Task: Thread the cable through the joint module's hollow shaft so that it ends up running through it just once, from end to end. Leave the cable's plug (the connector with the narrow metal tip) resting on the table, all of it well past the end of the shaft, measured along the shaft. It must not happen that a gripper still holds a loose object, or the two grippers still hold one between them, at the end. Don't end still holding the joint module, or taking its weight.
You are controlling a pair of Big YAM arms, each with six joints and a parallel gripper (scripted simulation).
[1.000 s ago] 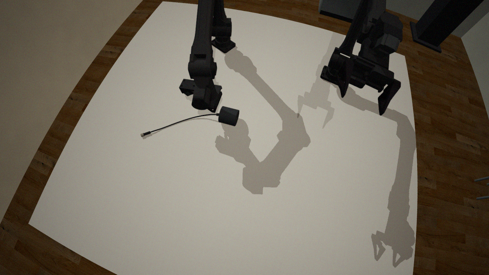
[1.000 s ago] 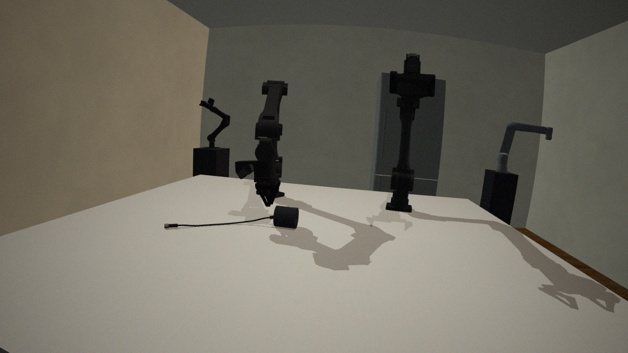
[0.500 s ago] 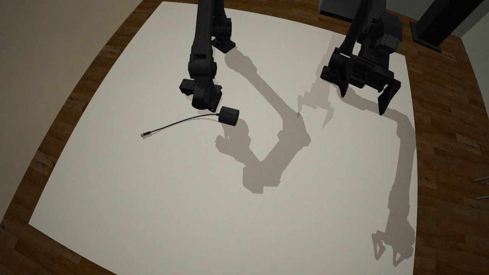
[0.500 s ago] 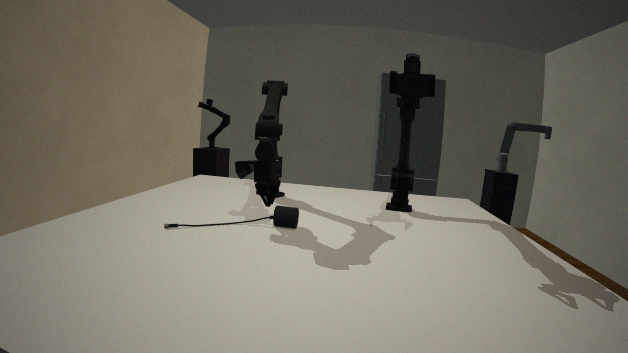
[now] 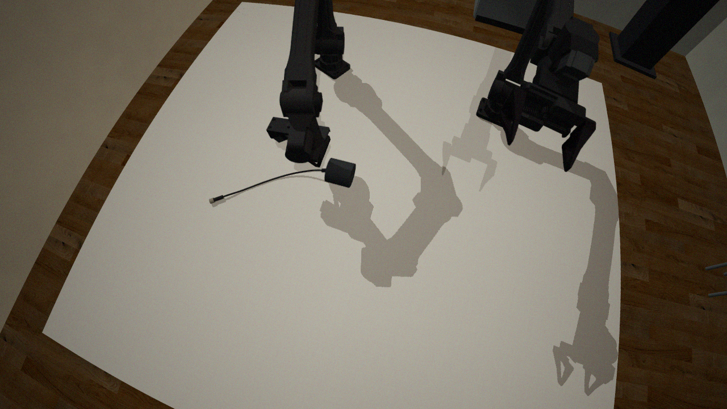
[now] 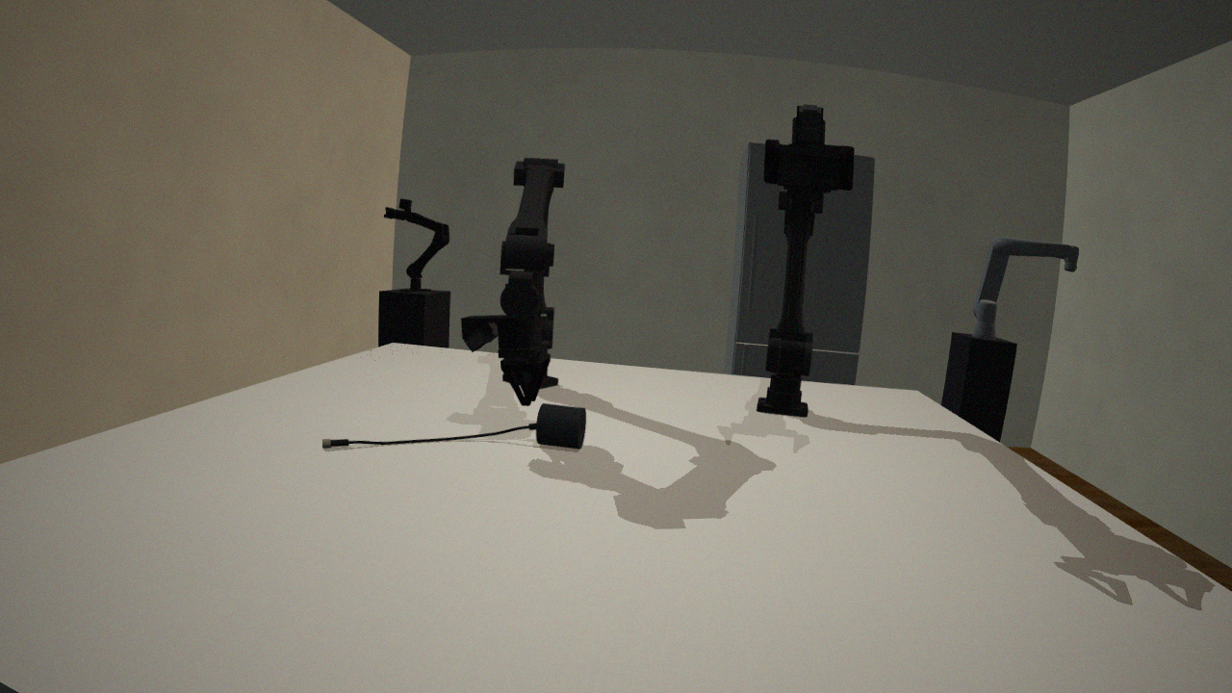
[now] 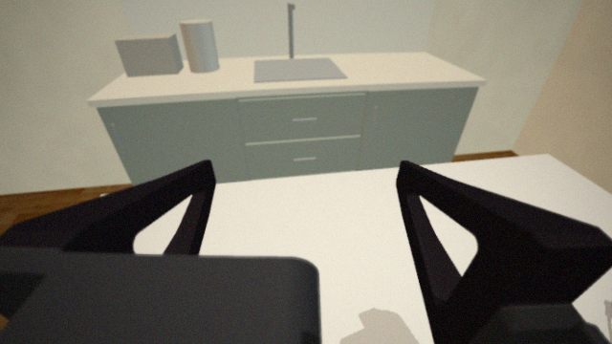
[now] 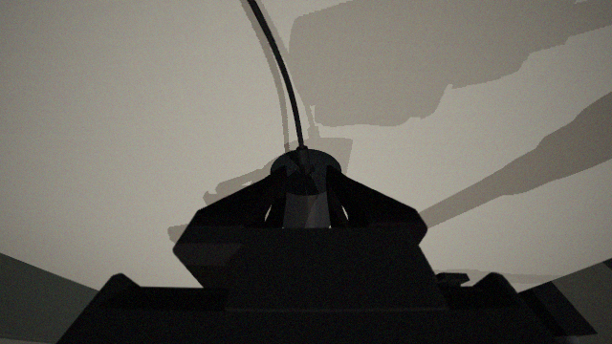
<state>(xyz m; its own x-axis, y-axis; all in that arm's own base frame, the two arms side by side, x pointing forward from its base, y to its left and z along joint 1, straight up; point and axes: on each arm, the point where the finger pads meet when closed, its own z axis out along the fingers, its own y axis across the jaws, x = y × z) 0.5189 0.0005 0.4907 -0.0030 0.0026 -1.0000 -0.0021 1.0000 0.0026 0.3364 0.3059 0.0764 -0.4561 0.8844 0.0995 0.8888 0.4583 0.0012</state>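
- Joint module [image 5: 339,172] [image 6: 560,426] [image 8: 306,210]: dark cylinder on its side; probably firm, smooth, inclined to roll. Best steadied across the barrel.
- Cable [image 5: 274,178] [image 6: 439,437] [image 8: 285,72]: thin, springy-looking, one end at the module's near-side mouth; depth inside unseen.
- Pale-tipped connector [image 5: 216,199] [image 6: 336,443]: at the cable's far end; rigid, likely light.
- Right gripper [image 5: 317,163] [image 6: 526,402] [image 8: 307,169]: narrowly parted, nothing held; suited to gripping cable behind the mouth.
- Left gripper [image 5: 538,157] [image 6: 808,164] [image 7: 306,167]: wide, unladen, well apart.
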